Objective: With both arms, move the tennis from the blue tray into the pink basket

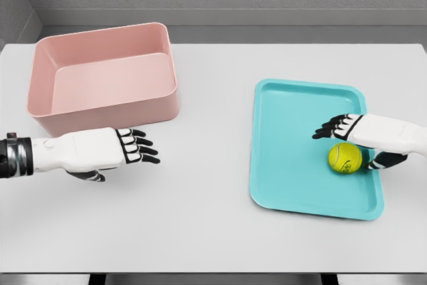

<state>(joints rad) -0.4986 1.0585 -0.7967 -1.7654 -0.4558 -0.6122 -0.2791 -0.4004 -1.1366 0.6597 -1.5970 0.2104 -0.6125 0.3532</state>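
Yellow tennis ball point(344, 157) lies just under the open right hand point(341, 130).

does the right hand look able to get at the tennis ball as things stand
Probably yes: the right hand hangs open right beside the tennis ball on the blue tray, and nothing lies between them.
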